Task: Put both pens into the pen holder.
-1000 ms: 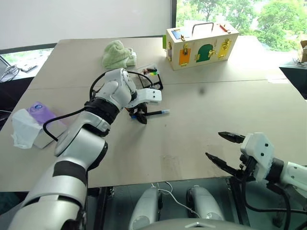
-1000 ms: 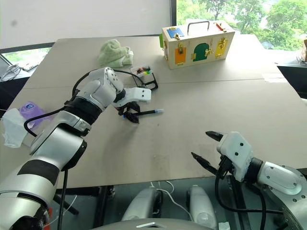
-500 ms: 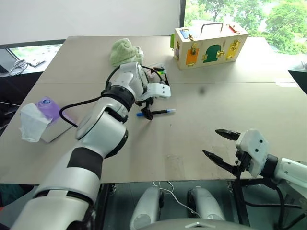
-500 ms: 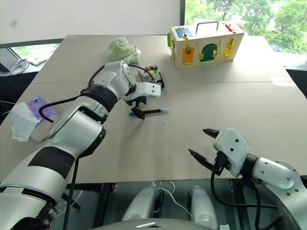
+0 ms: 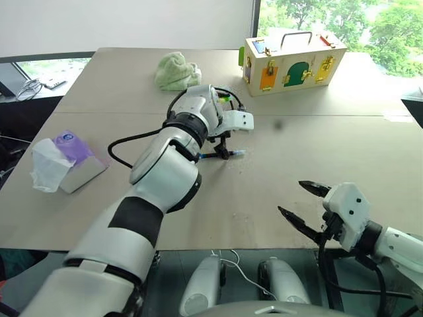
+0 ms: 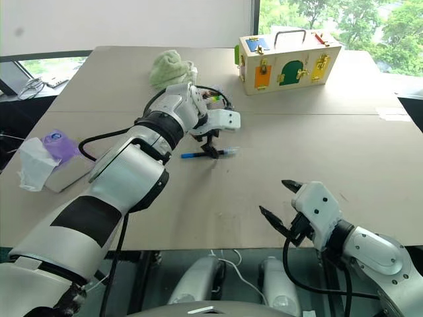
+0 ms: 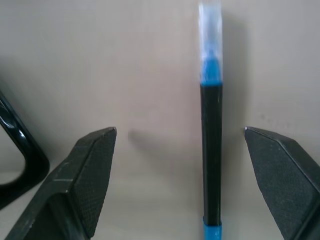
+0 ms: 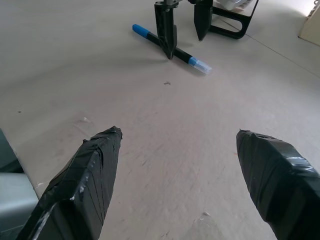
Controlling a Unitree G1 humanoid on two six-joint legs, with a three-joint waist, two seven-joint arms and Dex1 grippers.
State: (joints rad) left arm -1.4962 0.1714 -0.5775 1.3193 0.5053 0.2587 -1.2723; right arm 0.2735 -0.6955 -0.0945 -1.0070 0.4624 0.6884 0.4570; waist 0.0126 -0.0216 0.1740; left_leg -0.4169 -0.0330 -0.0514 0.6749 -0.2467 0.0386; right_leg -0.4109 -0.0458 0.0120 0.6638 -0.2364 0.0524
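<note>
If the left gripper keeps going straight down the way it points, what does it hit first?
Most likely the blue-ended pen lying on the table: the left gripper hangs open over it with the barrel between its fingers, nearer one of them. How high it hangs is hard to judge.

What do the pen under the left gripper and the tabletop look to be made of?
Pen: probably plastic, with a glossy black barrel, blue bands and a translucent whitish cap. Tabletop: matte beige board, likely laminate or fibreboard, with a seam running across it and small scuffs.
</note>
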